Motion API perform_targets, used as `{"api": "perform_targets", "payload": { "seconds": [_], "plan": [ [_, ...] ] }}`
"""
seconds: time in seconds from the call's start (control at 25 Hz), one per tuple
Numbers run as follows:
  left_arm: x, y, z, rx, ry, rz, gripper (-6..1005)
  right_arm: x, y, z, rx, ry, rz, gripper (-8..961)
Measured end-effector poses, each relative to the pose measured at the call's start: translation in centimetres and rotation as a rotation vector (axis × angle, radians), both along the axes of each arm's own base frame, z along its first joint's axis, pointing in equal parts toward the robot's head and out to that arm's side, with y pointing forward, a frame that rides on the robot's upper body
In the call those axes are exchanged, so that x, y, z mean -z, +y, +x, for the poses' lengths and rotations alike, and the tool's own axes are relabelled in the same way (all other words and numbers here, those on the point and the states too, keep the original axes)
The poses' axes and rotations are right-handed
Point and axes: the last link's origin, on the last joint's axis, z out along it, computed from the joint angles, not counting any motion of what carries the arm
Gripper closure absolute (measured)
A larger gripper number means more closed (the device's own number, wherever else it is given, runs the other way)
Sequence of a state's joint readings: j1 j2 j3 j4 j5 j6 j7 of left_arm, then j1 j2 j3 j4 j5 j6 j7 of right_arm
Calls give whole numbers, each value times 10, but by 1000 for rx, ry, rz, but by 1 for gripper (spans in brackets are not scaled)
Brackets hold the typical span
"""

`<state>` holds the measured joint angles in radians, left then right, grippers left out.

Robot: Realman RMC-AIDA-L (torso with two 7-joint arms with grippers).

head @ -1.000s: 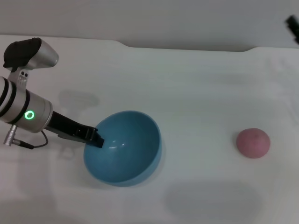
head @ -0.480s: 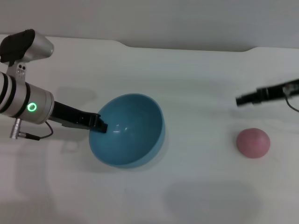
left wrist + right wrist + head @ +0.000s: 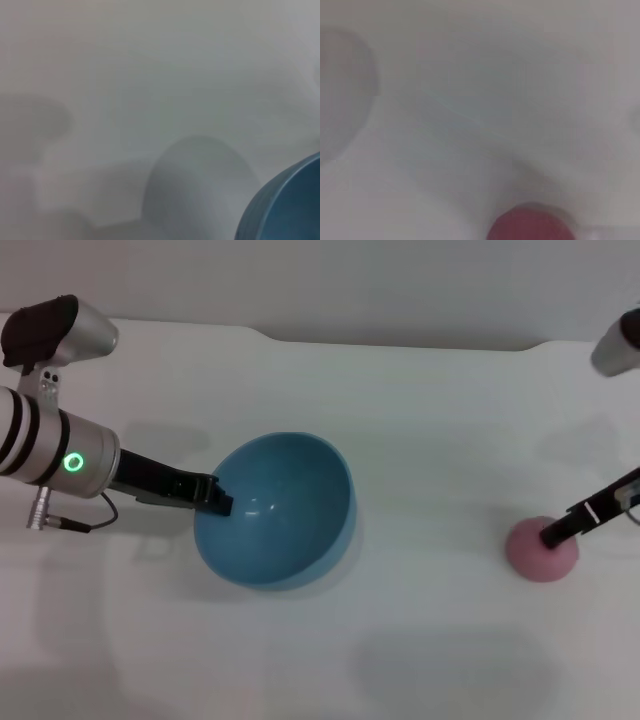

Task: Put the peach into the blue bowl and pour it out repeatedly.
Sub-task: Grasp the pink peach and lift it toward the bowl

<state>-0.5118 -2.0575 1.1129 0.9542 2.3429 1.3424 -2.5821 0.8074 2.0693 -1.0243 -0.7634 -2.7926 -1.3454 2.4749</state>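
Observation:
The blue bowl (image 3: 285,515) sits left of the middle of the white table, tilted with its opening facing up and left. My left gripper (image 3: 216,496) is shut on the bowl's left rim. The bowl's edge also shows in the left wrist view (image 3: 287,202). The bowl is empty. The pink-red peach (image 3: 535,552) lies on the table at the right, far from the bowl. My right gripper (image 3: 553,536) reaches in from the right and its dark tip is at the top of the peach. The peach shows low in the right wrist view (image 3: 530,224).
The white table (image 3: 420,420) has a stepped back edge against a grey wall. A cable hangs from my left wrist (image 3: 70,525). Part of my right arm (image 3: 615,345) shows at the far right.
My right gripper has come down from the back right onto the peach. My left gripper has shifted the bowl slightly back and to the right. The peach has not moved.

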Motion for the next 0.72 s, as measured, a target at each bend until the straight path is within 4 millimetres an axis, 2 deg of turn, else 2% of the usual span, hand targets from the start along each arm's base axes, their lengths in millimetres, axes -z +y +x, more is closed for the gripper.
{"api": "perform_targets", "payload": {
  "seconds": [0.36, 0.72],
  "plan": [
    [-3, 3, -1, 2, 5, 23, 999, 20, -2, 2, -10, 19, -10, 529],
    [-4, 5, -1, 6, 7, 29, 999, 24, 1, 6, -66, -2, 1, 538]
  ]
}}
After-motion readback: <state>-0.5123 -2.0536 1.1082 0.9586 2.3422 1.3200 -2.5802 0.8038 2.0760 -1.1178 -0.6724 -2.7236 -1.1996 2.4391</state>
